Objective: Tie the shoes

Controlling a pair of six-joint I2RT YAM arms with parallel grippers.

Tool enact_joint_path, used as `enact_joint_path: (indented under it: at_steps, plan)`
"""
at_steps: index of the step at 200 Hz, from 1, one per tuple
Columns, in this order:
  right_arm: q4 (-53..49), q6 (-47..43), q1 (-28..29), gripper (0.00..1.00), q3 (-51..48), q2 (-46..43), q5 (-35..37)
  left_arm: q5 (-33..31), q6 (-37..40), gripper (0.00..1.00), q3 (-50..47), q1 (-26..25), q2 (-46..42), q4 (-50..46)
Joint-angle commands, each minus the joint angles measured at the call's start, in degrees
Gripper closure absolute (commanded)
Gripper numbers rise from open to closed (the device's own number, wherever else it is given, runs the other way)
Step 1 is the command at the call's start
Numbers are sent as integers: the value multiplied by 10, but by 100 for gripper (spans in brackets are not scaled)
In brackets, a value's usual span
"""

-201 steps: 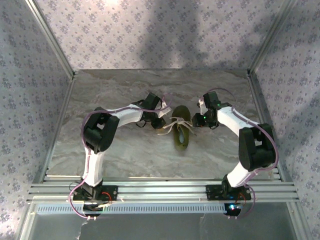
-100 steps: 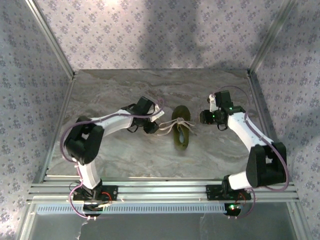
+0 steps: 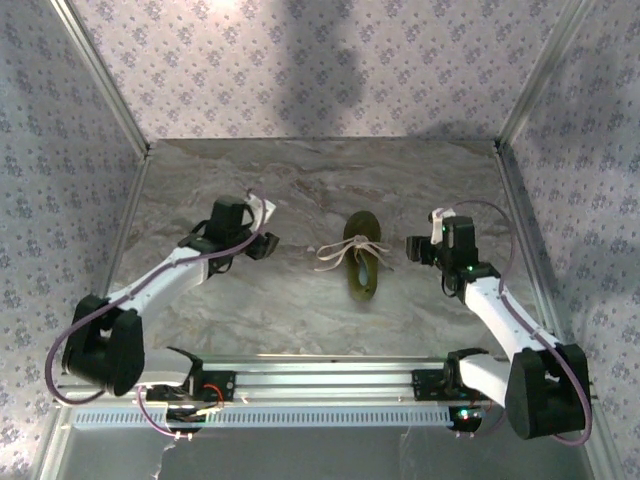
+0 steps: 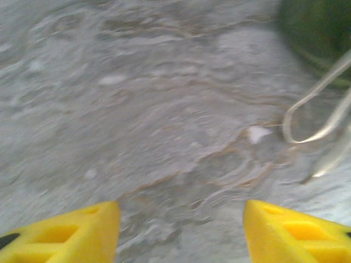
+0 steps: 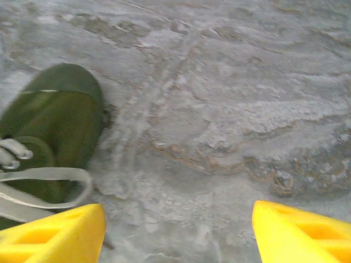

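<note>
1. A small olive-green oval shoe [image 3: 361,268] lies flat near the centre of the grey marbled tabletop [image 3: 300,180], long axis running near-to-far.
2. Thin whitish laces [image 3: 338,259] cross the shoe's middle. The loops and ends spill onto the table, mostly on its left, with a shorter bit on its right. Can't tell if they are knotted.
3. The left gripper [image 3: 265,243] sits left of the shoe, clear of shoe and laces. In the wrist view its yellow fingers [image 4: 71,235] are wide apart, with nothing between them and bare table below. A lace loop [image 4: 307,118] lies ahead to the right, and the shoe edge [image 4: 318,27] is in the top-right corner.
4. The right gripper [image 3: 413,249] is near the shoe's right side, not touching it. In the wrist view its yellow fingers [image 5: 307,235] are spread and hold nothing. The shoe [image 5: 55,120] is at left, with a lace [image 5: 44,175] just ahead of the left-hand finger.
</note>
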Motion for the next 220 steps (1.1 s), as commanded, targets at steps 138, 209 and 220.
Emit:
enact_joint_path:
  at_steps: [138, 209, 220]
  plan:
    - [517, -73, -98, 1, -119, 213, 0, 23, -105, 1, -246, 260, 92, 559]
    - [478, -68, -103, 1, -84, 247, -3, 11, -105, 1, -224, 256, 128, 548]
    - [477, -68, -103, 1, -84, 247, -3, 1, -103, 1, -225, 252, 127, 548]
